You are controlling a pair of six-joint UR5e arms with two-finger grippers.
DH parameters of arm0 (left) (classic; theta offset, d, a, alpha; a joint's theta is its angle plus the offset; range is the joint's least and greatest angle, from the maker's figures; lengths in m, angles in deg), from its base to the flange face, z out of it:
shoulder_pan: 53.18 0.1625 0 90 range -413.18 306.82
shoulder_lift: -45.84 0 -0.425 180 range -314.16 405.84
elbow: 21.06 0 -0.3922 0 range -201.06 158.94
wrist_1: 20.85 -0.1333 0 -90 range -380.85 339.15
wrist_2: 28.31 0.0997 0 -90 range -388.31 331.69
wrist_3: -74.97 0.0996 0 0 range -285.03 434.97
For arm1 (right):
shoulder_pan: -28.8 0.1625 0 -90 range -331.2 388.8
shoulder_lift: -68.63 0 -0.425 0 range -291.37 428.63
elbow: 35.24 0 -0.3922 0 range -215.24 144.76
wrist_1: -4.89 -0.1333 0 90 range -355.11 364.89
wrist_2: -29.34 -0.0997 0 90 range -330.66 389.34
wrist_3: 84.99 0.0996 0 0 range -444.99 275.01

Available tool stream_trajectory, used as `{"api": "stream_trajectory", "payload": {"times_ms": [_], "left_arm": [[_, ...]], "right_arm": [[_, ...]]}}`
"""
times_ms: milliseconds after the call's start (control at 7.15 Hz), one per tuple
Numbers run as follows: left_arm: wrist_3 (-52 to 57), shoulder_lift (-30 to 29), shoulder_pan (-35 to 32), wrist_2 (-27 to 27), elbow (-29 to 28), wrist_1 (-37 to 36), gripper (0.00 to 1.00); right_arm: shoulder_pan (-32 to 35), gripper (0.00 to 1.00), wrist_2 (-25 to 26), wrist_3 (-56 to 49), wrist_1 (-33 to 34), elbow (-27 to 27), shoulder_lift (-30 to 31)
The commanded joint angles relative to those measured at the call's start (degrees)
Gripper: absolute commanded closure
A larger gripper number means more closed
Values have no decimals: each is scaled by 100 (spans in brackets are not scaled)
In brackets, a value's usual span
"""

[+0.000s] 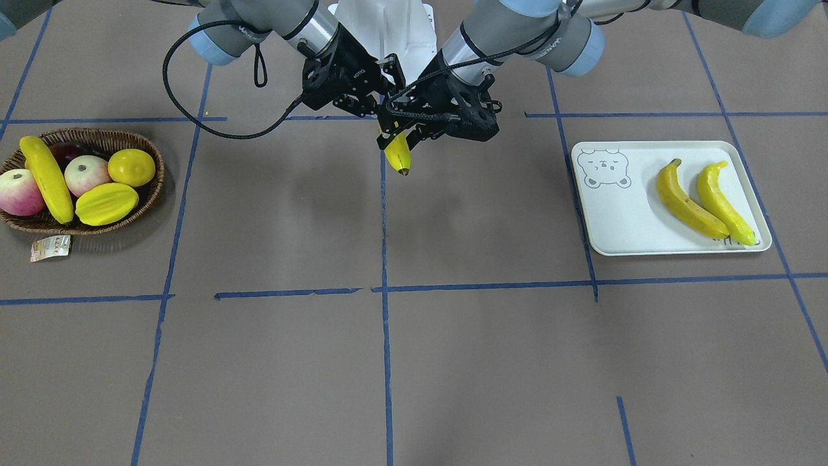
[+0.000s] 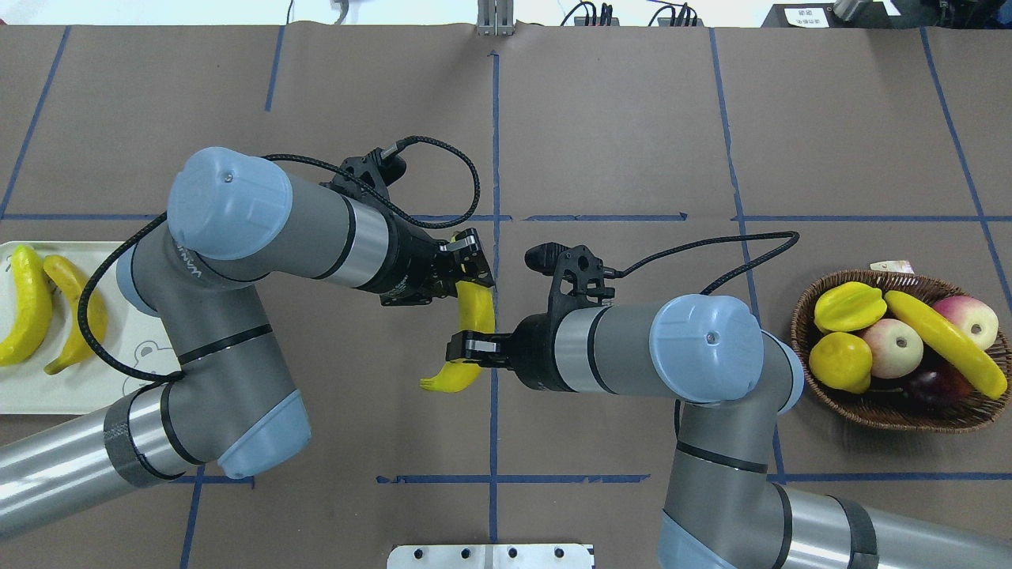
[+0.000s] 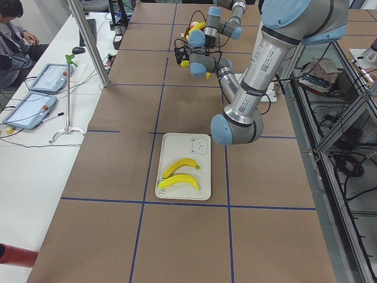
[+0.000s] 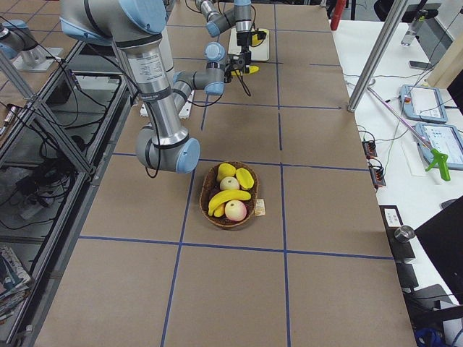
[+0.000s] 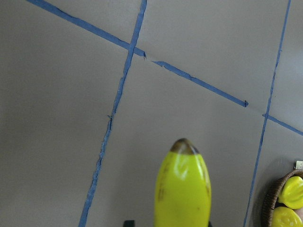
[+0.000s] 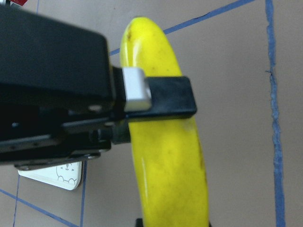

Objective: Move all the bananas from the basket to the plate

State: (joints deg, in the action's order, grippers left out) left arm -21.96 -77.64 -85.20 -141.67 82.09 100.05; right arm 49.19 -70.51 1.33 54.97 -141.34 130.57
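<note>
Clamped glossy curved banana [image 2: 477,310] mid-air with right gripper [image 2: 468,348], pinched tight at one end, left gripper still closing around the other. Hung over brown paper table [image 2: 617,118] centre, well apart from woven basket [image 2: 893,415] and smooth rimmed plate [image 2: 47,387].

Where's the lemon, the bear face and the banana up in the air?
lemon [image 1: 131,167]: front-facing view, its middle.
bear face [image 1: 603,168]: front-facing view, its middle.
banana [image 2: 474,307]: overhead view, its bare middle stretch.

No text could be read. Grey lettering on the plate [image 1: 621,220] lay mostly under the bananas [image 1: 689,202]; white print on the left arm [image 1: 556,40] and right arm [image 1: 251,29] was too small.
</note>
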Motion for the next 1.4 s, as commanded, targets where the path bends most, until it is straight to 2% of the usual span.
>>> {"api": "stream_trajectory", "payload": {"times_ms": [0, 140, 699, 979, 1259], "left_arm": [[33, 17, -6, -2, 11, -5, 100], [33, 26, -7, 7, 20, -14, 100], [68, 236, -68, 7, 126, -49, 100], [68, 525, -269, -2, 152, -67, 100], [173, 544, -279, 24, 300, -897, 100]], "right_arm": [[1, 54, 1, -1, -7, -16, -6], [9, 1, 1, 51, -7, -34, -6], [123, 0, -60, 43, 106, -95, -6], [203, 0, -156, 34, 1400, -655, -6], [212, 0, -253, -27, 2361, -1096, -6]]}}
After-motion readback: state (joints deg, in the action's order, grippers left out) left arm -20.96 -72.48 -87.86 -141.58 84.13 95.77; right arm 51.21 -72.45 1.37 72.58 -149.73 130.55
